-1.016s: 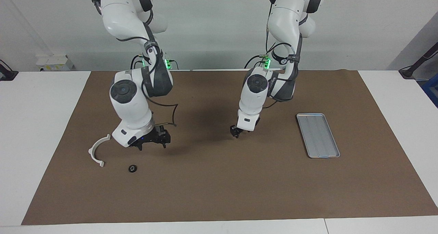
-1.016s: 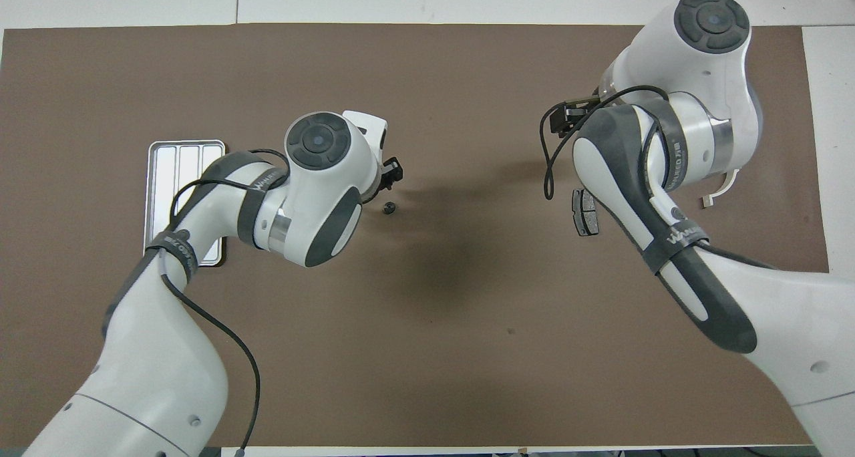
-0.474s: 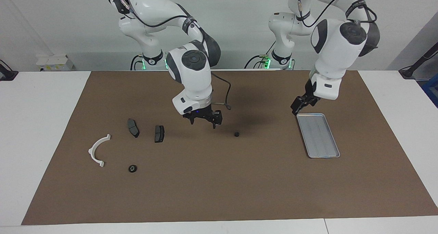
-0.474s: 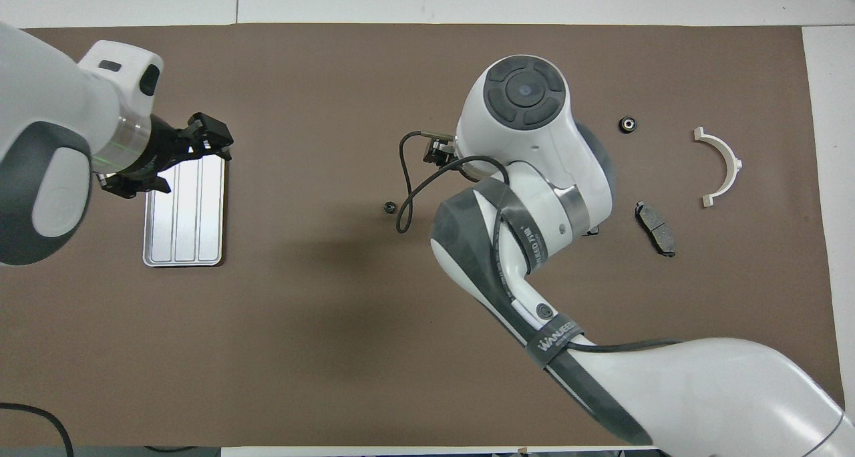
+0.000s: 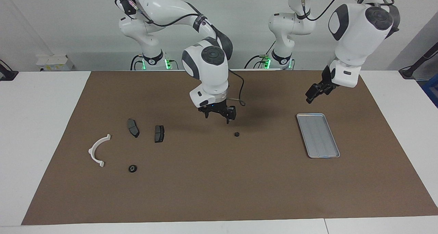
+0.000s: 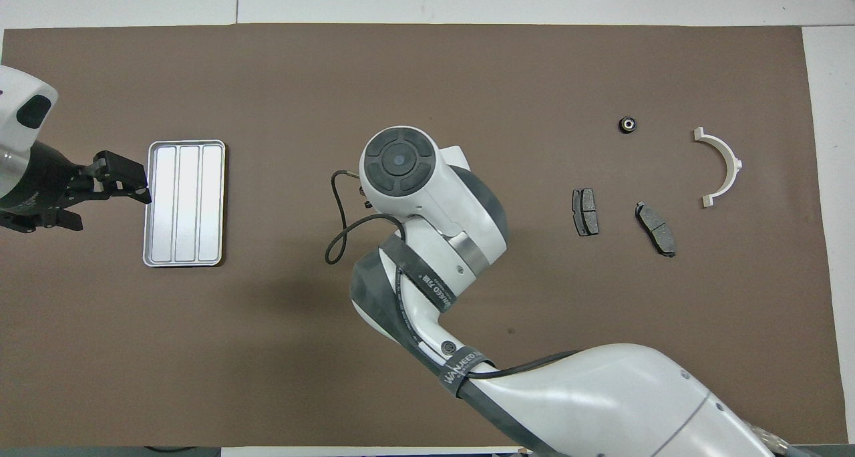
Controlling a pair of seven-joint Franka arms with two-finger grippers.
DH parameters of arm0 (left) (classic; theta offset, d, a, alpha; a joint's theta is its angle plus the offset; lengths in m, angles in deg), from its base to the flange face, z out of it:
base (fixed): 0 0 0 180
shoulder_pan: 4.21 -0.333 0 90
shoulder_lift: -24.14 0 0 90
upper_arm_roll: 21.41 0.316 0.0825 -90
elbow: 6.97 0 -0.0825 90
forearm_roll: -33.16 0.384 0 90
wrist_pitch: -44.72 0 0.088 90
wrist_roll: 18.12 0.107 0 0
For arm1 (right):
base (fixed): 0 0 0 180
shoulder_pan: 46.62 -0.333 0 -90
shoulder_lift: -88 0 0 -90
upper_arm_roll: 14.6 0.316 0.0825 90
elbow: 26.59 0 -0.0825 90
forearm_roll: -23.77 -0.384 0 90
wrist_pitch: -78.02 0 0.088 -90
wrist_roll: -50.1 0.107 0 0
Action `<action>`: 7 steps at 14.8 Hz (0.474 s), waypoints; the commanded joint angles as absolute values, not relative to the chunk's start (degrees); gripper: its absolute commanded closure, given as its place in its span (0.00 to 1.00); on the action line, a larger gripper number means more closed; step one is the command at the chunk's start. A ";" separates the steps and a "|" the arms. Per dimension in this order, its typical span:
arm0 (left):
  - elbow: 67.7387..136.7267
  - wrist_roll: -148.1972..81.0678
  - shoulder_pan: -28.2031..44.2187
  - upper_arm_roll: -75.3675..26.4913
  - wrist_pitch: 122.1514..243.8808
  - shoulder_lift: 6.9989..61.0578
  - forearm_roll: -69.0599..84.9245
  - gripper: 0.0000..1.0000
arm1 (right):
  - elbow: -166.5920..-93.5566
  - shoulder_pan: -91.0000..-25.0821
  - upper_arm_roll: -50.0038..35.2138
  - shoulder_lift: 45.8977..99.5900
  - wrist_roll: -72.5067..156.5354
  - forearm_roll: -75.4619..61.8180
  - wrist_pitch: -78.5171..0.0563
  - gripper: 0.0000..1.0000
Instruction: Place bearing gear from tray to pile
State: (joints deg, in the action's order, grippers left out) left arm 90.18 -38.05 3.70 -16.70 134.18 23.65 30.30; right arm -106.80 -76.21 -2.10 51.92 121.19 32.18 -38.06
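Observation:
A small black bearing gear [image 5: 236, 134] lies on the brown mat mid-table, hidden under the right arm in the overhead view. My right gripper [image 5: 219, 117] hangs open over the mat close beside it, touching nothing. The silver tray [image 5: 318, 135] [image 6: 184, 203] holds nothing. My left gripper [image 5: 313, 94] [image 6: 100, 203] is open and raised beside the tray's edge. The pile lies toward the right arm's end: a white half-ring bracket [image 5: 97, 150] [image 6: 720, 166], two dark brake pads [image 5: 133, 127] [image 5: 159, 133] and a second gear [image 5: 132, 168] [image 6: 627, 123].
The brown mat [image 5: 219, 193] covers most of the white table. In the overhead view the pads [image 6: 585, 212] [image 6: 655, 218] sit nearer to the robots than the second gear. The right arm's elbow [image 6: 427, 196] looms over mid-table.
The left gripper let go of a gear mid-mat, then pulled back past the tray and rose. The right arm swung from the pile toward that gear.

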 commanded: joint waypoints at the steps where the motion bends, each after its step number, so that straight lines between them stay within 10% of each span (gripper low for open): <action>1: 91.12 -37.89 3.00 -17.37 133.66 22.47 30.87 0.00 | -101.56 -76.67 -2.29 46.96 122.52 33.70 -38.70 0.00; 7: 91.03 -37.03 2.47 -18.07 134.98 22.48 30.87 0.00 | -101.56 -76.76 -2.20 44.14 122.52 36.25 -41.24 0.00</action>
